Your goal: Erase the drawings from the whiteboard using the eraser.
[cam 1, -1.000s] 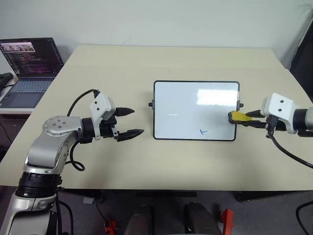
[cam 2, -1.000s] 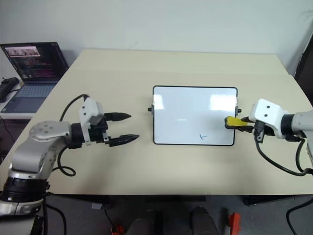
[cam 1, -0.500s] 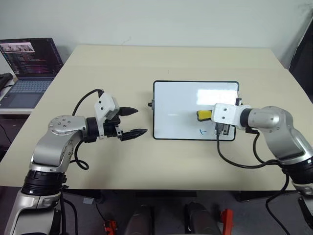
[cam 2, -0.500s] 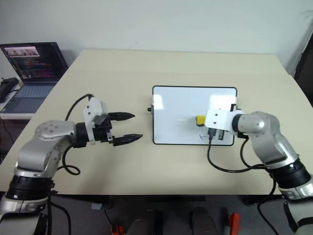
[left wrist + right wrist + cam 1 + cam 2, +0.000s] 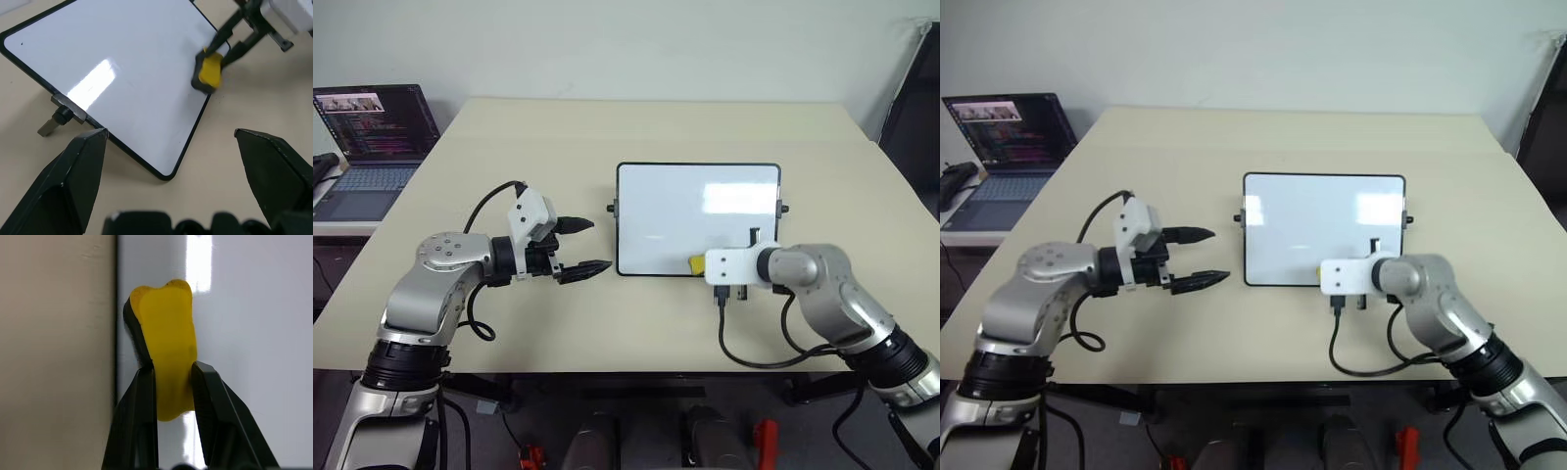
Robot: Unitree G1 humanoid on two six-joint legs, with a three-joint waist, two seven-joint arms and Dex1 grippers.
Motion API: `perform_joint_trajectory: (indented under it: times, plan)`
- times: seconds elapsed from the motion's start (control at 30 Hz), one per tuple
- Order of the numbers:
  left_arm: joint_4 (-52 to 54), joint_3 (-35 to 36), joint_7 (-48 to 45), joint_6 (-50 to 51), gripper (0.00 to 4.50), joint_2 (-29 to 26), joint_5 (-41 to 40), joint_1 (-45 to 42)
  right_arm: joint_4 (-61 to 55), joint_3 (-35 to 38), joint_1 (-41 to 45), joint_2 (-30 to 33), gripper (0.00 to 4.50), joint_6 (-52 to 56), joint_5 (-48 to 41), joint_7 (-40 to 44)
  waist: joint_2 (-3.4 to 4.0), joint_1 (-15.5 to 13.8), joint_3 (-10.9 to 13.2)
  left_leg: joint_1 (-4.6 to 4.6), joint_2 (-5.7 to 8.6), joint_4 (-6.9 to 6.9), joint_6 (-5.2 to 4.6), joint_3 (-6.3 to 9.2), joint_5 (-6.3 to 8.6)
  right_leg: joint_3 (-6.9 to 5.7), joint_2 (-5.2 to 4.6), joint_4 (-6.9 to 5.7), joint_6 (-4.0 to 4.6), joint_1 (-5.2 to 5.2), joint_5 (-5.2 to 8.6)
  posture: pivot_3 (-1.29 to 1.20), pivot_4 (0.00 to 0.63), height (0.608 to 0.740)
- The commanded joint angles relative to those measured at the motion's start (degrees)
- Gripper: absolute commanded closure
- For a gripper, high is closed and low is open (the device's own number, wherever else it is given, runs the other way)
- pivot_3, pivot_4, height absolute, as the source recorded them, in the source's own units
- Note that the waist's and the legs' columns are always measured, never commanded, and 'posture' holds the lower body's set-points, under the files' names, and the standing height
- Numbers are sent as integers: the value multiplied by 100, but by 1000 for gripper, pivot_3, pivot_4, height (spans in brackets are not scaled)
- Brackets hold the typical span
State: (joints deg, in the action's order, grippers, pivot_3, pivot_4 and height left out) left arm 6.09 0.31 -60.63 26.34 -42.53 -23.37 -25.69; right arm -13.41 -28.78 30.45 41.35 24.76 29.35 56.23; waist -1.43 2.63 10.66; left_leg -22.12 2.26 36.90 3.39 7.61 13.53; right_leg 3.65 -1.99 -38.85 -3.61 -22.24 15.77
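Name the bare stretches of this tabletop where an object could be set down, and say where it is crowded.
Free: the table strip between the whiteboard and the far edge, and the right side past the board. Crowded: the board's near edge, where the right gripper presses the eraser, and the gap left of the board, where the open left gripper hovers.
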Motion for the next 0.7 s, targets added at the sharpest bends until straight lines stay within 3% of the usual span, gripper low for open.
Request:
perform_joint_trajectory:
  times: [0.03,0.17,0.47,0.53,0.63,0.7]
  plan:
    - [34,51,-1,-121,0,-17,25,-131,156,-246,-336,37,3850,151,186,218,-1,-1,0,33,-1,0,0,0,0,1,-2,2,-10,33,7,0,150,740]
    - [12,34,-12,-152,0,-17,35,-144,111,-206,-463,59,3856,201,205,316,-6,-11,-4,102,-10,-5,-4,4,-1,4,-16,8,27,106,36,0,150,740]
    - [-67,8,-20,-210,0,55,70,-190,-206,398,-118,-231,3860,464,-194,385,-18,-3,-10,106,-13,-31,-2,2,0,4,-16,10,2,93,25,0,150,740]
    - [-43,44,-25,-229,0,54,61,-119,-628,847,51,-402,3860,795,-795,638,-17,5,-5,103,-14,-37,-2,2,0,5,-16,10,3,88,26,0,150,740]
    - [-23,109,-87,-196,0,71,-55,-76,-1411,2420,414,-538,3860,1539,-2580,1272,2,19,6,68,-14,-44,-2,7,0,1,-15,9,3,52,26,0,150,740]
    - [-106,54,-171,-227,0,119,-73,-204,-1288,3328,535,-319,3861,2039,-3031,1219,3,-2,7,8,-10,-40,-2,15,-2,-5,-17,1,19,-5,10,0,150,740]
